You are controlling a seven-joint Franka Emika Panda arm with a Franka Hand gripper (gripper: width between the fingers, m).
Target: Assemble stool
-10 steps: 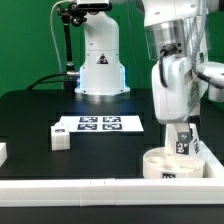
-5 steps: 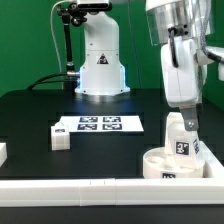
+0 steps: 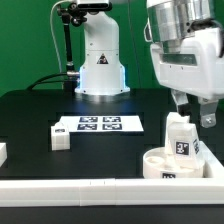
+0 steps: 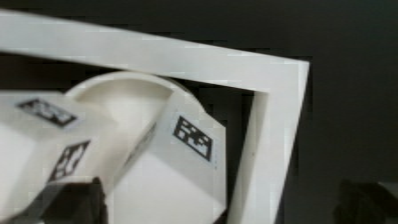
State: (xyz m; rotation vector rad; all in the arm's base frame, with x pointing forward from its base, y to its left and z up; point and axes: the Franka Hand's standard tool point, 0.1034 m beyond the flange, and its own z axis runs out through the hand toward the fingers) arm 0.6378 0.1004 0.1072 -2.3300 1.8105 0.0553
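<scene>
Marker board (image 3: 99, 124) flat on blk table (image 3: 40, 112), white rail (image 3: 70, 190) at edge

The black worktop (image 3: 30, 115) carries the seat (image 3: 150, 162) just below the tool (image 3: 193, 112), against the rail (image 3: 90, 186). Well off to the exterior view's left of the tool lies the marker board (image 3: 100, 124). A leg block (image 3: 61, 138) lies just past it, and the end of the rail lies farthest from the tool.

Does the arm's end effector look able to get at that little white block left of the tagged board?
Probably yes. The end effector hangs open and empty, raised above the seat; nothing stands over or around the leg block, and only the flat marker board lies between.
</scene>
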